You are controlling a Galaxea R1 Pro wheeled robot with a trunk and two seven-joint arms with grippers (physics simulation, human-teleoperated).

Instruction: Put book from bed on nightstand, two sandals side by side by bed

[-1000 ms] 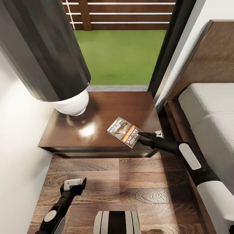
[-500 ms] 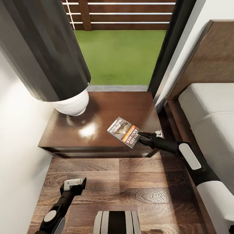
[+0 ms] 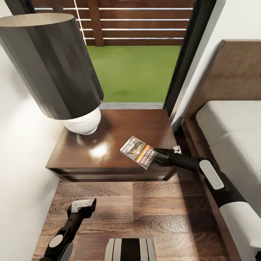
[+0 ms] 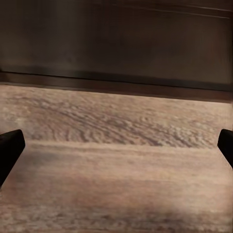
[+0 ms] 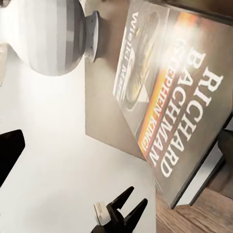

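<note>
Low at the left, over the plank floor (image 3: 145, 203) and well short of the nightstand (image 3: 108, 145): left tool (image 3: 84, 205), fingers spread wide, nothing between them. Further right, near the nightstand's front right corner: the book (image 3: 139, 151), thin, grey-dark cover with an orange band and white lettering, tilted, lying on the nightstand, free of the open right tool (image 3: 156, 158). Judged placed and released; sandals yet to be set beside the bed (image 3: 232, 134).
</note>
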